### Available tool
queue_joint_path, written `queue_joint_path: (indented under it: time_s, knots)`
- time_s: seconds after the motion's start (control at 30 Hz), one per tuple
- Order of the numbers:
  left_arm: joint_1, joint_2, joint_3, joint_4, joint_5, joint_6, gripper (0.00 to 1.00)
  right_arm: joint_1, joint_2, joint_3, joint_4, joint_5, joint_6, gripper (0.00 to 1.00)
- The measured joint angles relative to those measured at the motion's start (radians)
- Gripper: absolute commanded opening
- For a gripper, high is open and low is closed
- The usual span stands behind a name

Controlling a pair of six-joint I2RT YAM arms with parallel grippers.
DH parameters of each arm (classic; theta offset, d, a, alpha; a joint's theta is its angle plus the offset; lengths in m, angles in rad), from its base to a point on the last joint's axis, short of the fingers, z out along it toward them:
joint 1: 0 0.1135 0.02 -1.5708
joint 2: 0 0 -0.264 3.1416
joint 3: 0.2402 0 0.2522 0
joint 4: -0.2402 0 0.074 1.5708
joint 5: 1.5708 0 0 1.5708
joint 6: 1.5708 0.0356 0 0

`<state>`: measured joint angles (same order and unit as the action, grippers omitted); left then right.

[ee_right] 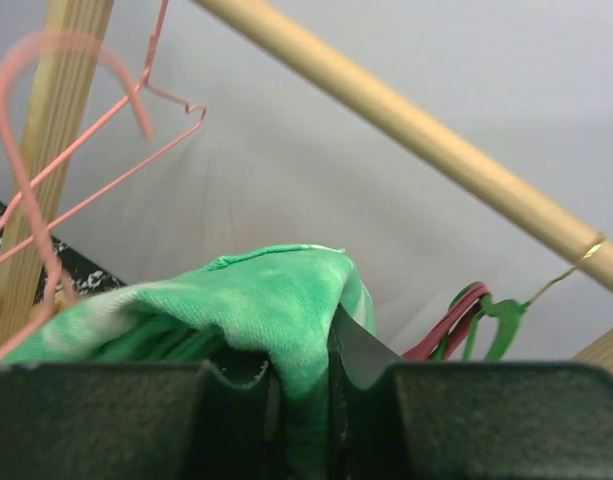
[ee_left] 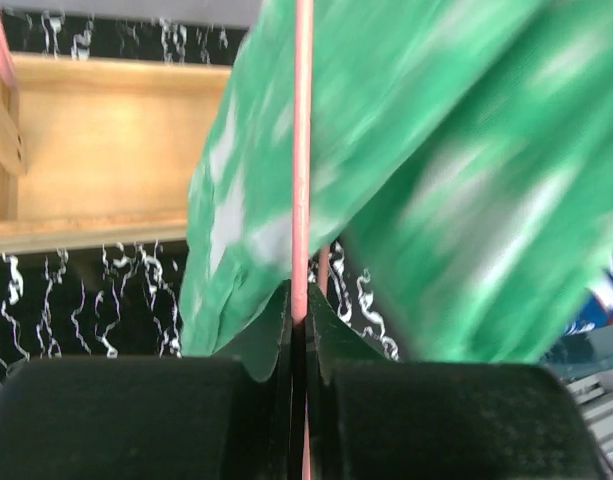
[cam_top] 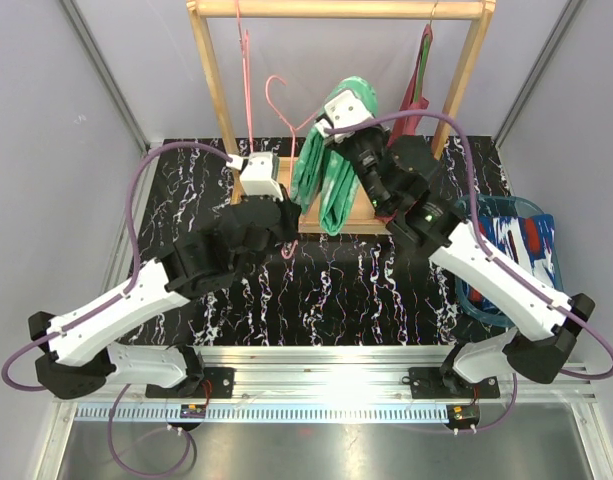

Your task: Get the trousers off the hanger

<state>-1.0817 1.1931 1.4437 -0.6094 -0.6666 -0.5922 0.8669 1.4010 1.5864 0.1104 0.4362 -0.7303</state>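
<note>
The left tool point(ee_left: 298, 345) is clamped on the thin wire of the pink hanger point(ee_left: 302, 150) just in front of the wooden rack point(cam_top: 211, 90). The right tool point(ee_right: 301, 385) pinches the top fold of the green trousers point(cam_top: 331, 175), which drape inside the rack's frame, below its rail and above its base. The main risk, as I judge it, is the fabric dragging on the wire as it is pulled. That could twist the hanger in the left tool's narrow grip or tug it free. The right tool holds only a small bunch of cloth, which could slip out if the pull is sharp. A wide lift could also knock the rail, or the maroon top point(cam_top: 423, 75) hanging at the rack's right end. On the worktop point(cam_top: 326, 290), right of the rack, a blue tub point(cam_top: 516, 201) holds the dark blue trousers point(cam_top: 501, 245) with white and red streaks.
</note>
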Motion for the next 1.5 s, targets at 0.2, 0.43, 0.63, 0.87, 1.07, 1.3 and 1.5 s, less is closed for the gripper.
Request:
queue_joint_path:
  time_s: [0.2,0.43,0.63,0.87,1.07,1.3,1.5]
  knots:
    - [-0.011,-0.043,-0.146,0.007,0.005,-0.058,0.00,0.000,-0.002,0.163,-0.061,0.016,-0.026,0.00]
    - [-0.013,-0.086,-0.267,0.001,0.005,-0.107,0.00,0.000,-0.011,0.386,-0.198,0.054,-0.035,0.00]
    - [-0.013,-0.152,-0.331,-0.014,0.003,-0.124,0.00,0.000,-0.043,0.533,-0.280,0.202,-0.107,0.00]
    - [-0.013,-0.217,-0.373,-0.045,0.001,-0.132,0.00,-0.002,-0.231,0.276,-0.016,0.442,-0.412,0.00]
    - [-0.013,-0.229,-0.378,-0.048,0.008,-0.130,0.00,-0.132,-0.372,-0.058,0.214,0.547,-0.566,0.00]
    - [-0.013,-0.276,-0.407,-0.046,0.010,-0.108,0.00,-0.521,-0.472,-0.420,0.116,0.578,-0.409,0.00]
    - [-0.013,-0.284,-0.442,-0.027,0.020,-0.089,0.00,-0.617,-0.574,-0.666,0.128,0.612,-0.388,0.00]
